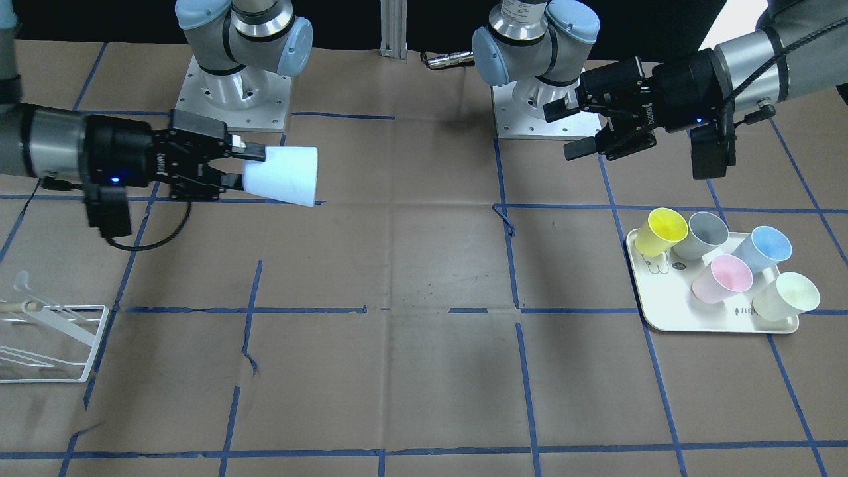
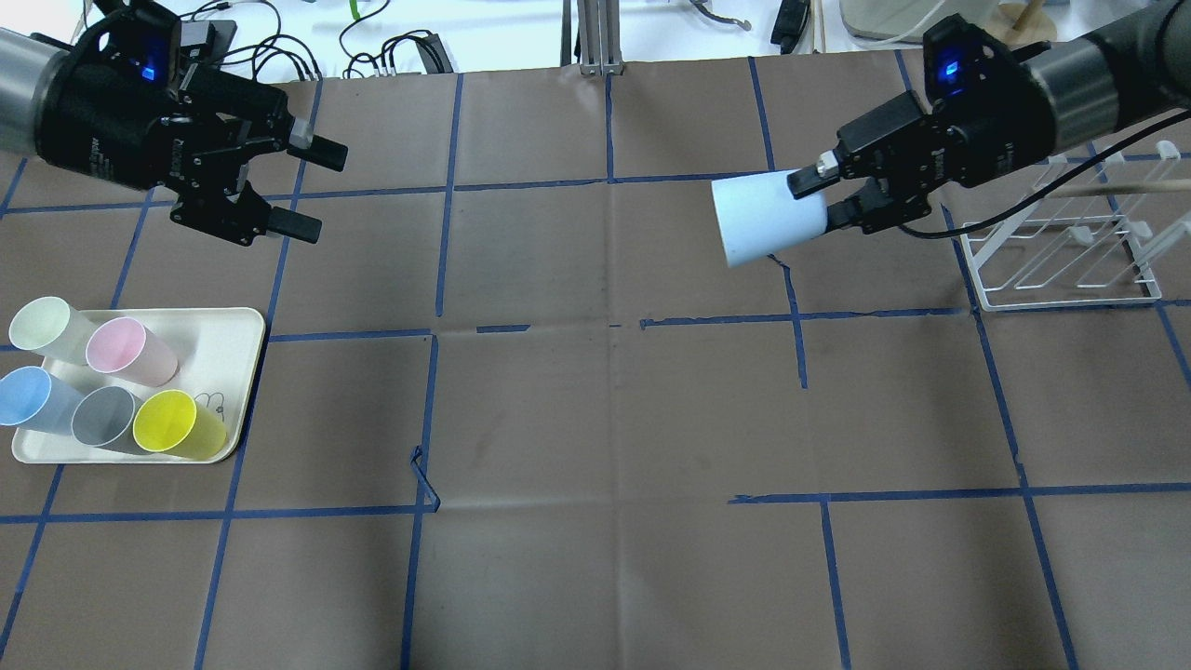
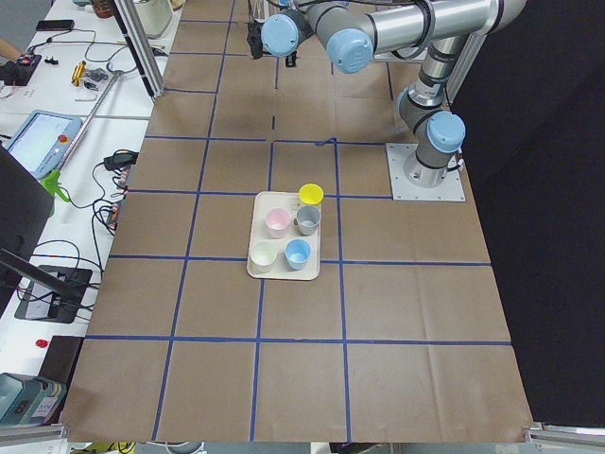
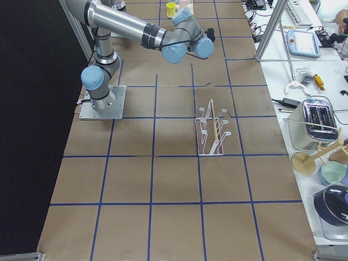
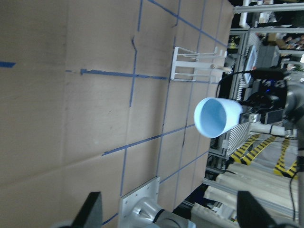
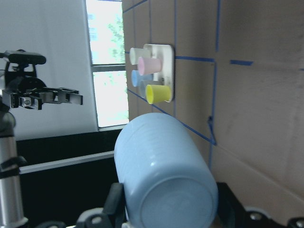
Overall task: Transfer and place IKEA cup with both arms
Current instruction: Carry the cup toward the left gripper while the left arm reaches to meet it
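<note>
Pale-blue plastic, the IKEA cup [image 2: 768, 221] hung sideways in mid-air near the rack [image 2: 1061, 270], pinched at its narrow base by the right gripper [image 2: 824, 197]; the left gripper [image 2: 316, 190] stood wide open, well apart. On that tapered wall the pinch could have slipped and dropped it.

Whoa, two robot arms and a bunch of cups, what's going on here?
The right arm's claw holds a pale blue cup by its base, sideways in the air, with the open rim pointing toward the other arm. The left arm's claw is open and empty, hanging above the table near a tray with five coloured cups standing on it. A white wire rack sits on the table beside the right arm. The cup is not yet set down anywhere.
</note>
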Action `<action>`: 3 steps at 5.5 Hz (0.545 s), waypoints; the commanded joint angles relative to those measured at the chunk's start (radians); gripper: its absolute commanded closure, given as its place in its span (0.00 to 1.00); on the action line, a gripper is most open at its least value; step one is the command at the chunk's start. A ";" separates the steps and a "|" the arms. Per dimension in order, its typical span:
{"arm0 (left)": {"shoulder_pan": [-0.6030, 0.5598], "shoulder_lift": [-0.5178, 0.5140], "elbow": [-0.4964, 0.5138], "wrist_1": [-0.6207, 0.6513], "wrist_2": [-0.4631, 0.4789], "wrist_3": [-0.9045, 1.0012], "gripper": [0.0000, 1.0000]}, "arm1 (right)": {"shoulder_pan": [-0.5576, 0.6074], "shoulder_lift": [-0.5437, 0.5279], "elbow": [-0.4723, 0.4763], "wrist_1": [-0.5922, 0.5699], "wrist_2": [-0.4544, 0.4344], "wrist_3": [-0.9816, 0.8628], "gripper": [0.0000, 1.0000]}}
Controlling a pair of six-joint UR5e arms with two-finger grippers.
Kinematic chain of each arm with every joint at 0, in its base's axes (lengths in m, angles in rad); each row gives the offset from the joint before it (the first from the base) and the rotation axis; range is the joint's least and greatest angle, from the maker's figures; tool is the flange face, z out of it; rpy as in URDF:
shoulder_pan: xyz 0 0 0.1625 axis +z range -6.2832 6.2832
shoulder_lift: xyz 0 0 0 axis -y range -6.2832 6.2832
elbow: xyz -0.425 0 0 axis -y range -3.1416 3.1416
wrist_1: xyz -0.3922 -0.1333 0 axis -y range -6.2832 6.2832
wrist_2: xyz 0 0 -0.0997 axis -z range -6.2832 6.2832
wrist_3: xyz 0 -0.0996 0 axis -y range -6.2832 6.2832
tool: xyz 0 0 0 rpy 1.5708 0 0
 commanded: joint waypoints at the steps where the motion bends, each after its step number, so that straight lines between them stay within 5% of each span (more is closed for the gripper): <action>1: -0.032 0.003 -0.063 -0.004 -0.235 0.023 0.01 | 0.154 -0.011 0.089 0.000 0.258 -0.014 0.68; 2: -0.131 0.003 -0.071 0.013 -0.358 0.032 0.01 | 0.267 -0.009 0.090 -0.001 0.424 -0.012 0.68; 3: -0.166 -0.002 -0.073 0.037 -0.412 0.031 0.01 | 0.320 -0.009 0.088 -0.005 0.491 0.000 0.68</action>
